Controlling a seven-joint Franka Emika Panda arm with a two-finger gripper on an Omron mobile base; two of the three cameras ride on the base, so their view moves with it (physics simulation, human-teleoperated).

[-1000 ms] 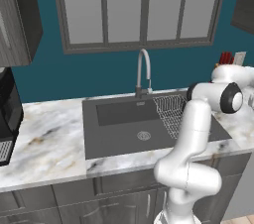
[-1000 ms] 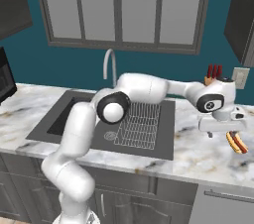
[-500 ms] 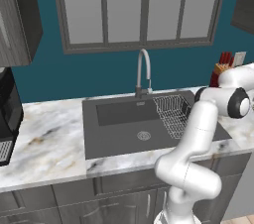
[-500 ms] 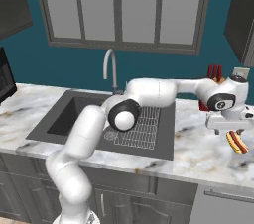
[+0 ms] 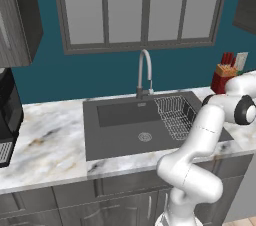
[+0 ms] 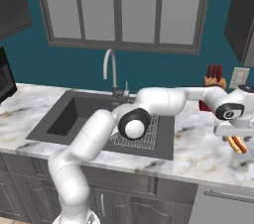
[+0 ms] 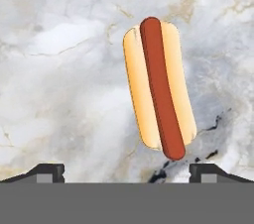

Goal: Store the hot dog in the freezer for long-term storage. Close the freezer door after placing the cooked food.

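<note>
From the sink [image 6: 99, 119] rightward, the arm reaches across the marble bench [image 6: 198, 153] to its far right end, where the hot dog [image 7: 158, 88] lies flat on the stone, untouched. The gripper [image 7: 127, 171] hangs just above it, spread wide and empty. The pickup step seems in hand: next it should shift to centre over the bun, descend and close across its width.

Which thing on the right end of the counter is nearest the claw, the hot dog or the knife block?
The hot dog. It lies flat on the marble just beneath the open claw, while the red-handled knife block stands farther back against the wall.
</note>
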